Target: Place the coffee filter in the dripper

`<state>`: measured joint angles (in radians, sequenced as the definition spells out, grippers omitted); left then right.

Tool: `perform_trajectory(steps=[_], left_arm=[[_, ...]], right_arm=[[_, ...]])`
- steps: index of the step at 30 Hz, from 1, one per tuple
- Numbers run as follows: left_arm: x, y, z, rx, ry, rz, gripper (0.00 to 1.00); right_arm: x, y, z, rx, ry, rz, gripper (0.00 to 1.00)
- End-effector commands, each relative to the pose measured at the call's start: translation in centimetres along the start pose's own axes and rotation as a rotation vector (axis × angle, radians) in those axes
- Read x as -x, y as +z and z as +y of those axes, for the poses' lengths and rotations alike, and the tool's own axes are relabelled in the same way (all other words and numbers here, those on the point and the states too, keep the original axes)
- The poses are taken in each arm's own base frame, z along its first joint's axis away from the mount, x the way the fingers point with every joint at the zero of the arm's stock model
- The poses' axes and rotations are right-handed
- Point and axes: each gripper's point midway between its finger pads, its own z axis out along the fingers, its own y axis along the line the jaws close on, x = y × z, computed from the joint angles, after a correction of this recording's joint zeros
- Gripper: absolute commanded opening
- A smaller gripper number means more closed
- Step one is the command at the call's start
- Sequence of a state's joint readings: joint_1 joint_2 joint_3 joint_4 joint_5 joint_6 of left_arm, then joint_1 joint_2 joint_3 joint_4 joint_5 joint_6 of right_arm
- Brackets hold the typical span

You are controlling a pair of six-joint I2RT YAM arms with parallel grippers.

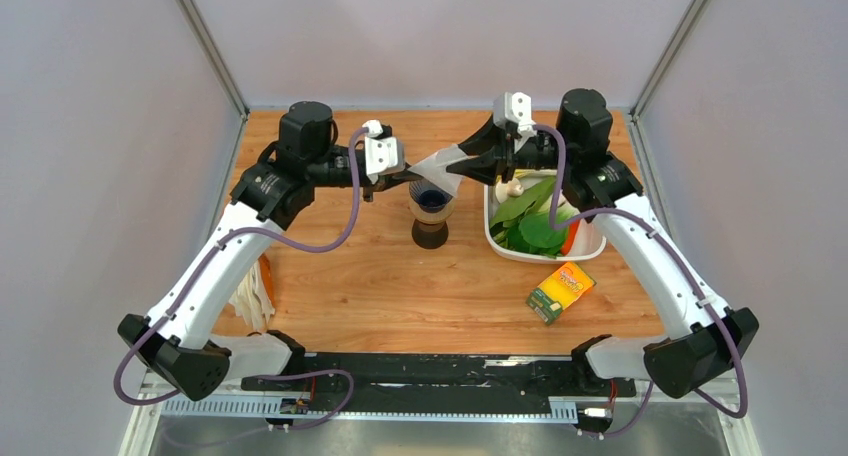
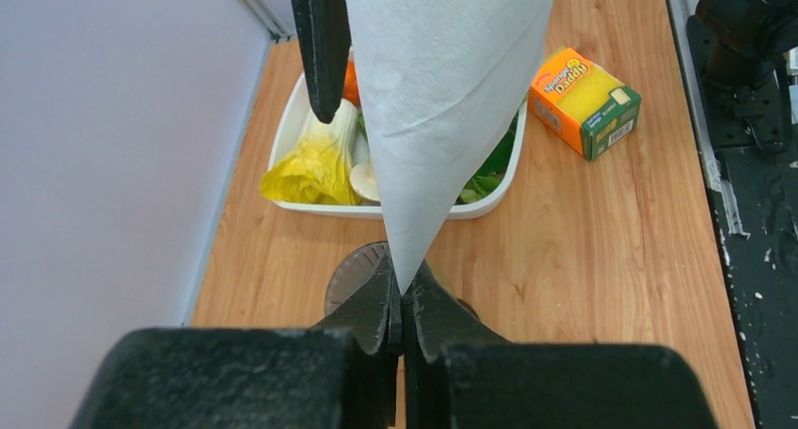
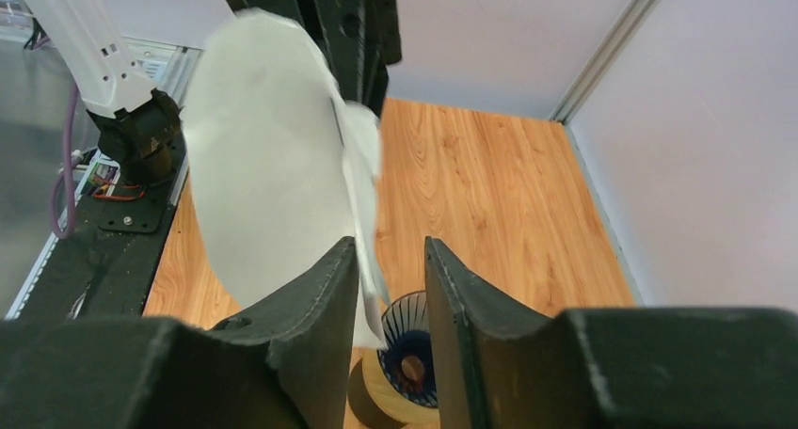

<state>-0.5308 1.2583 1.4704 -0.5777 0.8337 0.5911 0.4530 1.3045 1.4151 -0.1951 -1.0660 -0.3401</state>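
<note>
The white paper coffee filter (image 1: 437,166) hangs in the air between my two grippers, just above the dripper (image 1: 432,218), which has a tan funnel top and a dark brown base. My left gripper (image 1: 400,181) is shut on the filter's pointed tip (image 2: 405,293); the filter (image 2: 442,90) fans out away from it. My right gripper (image 3: 391,260) is open, and the filter's wide edge (image 3: 263,184) lies between its fingers, against the left one. The dripper's ribbed dark mouth (image 3: 414,363) shows below the right jaws.
A white tub (image 1: 530,258) of leafy vegetables stands right of the dripper, also in the left wrist view (image 2: 311,208). A yellow-green sponge box (image 1: 560,289) lies in front of it. A white and orange bundle lies under the left arm.
</note>
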Motion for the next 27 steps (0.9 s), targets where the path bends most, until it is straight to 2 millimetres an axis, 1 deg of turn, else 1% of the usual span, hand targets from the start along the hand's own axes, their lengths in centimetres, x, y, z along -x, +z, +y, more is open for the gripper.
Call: perform_trajectory(steps=[1, 3, 5, 6, 7, 8, 9, 10, 11, 12, 13, 16, 17, 20, 27], left_arm=[[2.8, -0.7, 0.4, 0.027, 0.08, -0.085, 0.0], [2.8, -0.8, 0.7, 0.034, 0.072, -0.091, 0.0], [2.9, -1.2, 1.3, 0.045, 0.035, -0.115, 0.0], [3.3, -1.4, 1.9, 0.061, 0.014, -0.14, 0.0], [3.1, -1.7, 2.4, 0.071, -0.006, -0.15, 0.0], [3.9, -1.9, 2.9, 0.088, -0.019, -0.182, 0.0], [3.7, -2.0, 3.1, 0.091, -0.04, -0.193, 0.0], [4.4, -2.1, 3.4, 0.102, -0.047, -0.225, 0.0], [4.3, -2.1, 3.4, 0.098, -0.055, -0.235, 0.0], [5.1, -2.1, 3.5, 0.094, -0.063, -0.267, 0.0], [5.1, -2.0, 3.4, 0.086, -0.071, -0.28, 0.0], [6.4, -1.9, 3.0, 0.045, -0.082, -0.337, 0.0], [6.5, -1.8, 3.0, 0.038, -0.112, -0.342, 0.0], [7.1, -1.8, 3.3, 0.041, -0.124, -0.365, 0.0], [7.6, -1.5, 3.6, 0.038, -0.175, -0.394, 0.0]], right_arm=[[2.0, -1.7, 0.3, -0.007, -0.04, -0.002, 0.41], [1.8, -2.3, 0.0, -0.032, -0.046, 0.022, 0.6], [1.8, -3.3, -0.7, -0.067, -0.051, 0.053, 0.76], [1.7, -3.8, -1.0, -0.083, -0.045, 0.068, 0.82], [1.7, -4.3, -1.3, -0.101, -0.033, 0.081, 0.87], [1.8, -4.7, -1.4, -0.11, -0.023, 0.088, 0.91], [1.9, -4.8, -1.3, -0.111, -0.01, 0.091, 0.95], [2.1, -4.9, -1.1, -0.103, -0.002, 0.087, 0.99], [2.2, -4.7, -0.6, -0.081, 0.011, 0.077, 1.0], [2.3, -4.4, -0.4, -0.068, 0.027, 0.068, 1.0], [2.4, -4.1, -0.5, -0.071, 0.053, 0.058, 1.0], [3.0, -3.0, -1.8, -0.104, 0.101, 0.01, 1.0], [3.2, -2.7, -2.1, -0.107, 0.131, -0.007, 1.0], [4.0, -1.8, -2.6, -0.109, 0.146, -0.033, 1.0], [5.7, -0.2, -1.7, -0.076, 0.122, -0.082, 1.0]])
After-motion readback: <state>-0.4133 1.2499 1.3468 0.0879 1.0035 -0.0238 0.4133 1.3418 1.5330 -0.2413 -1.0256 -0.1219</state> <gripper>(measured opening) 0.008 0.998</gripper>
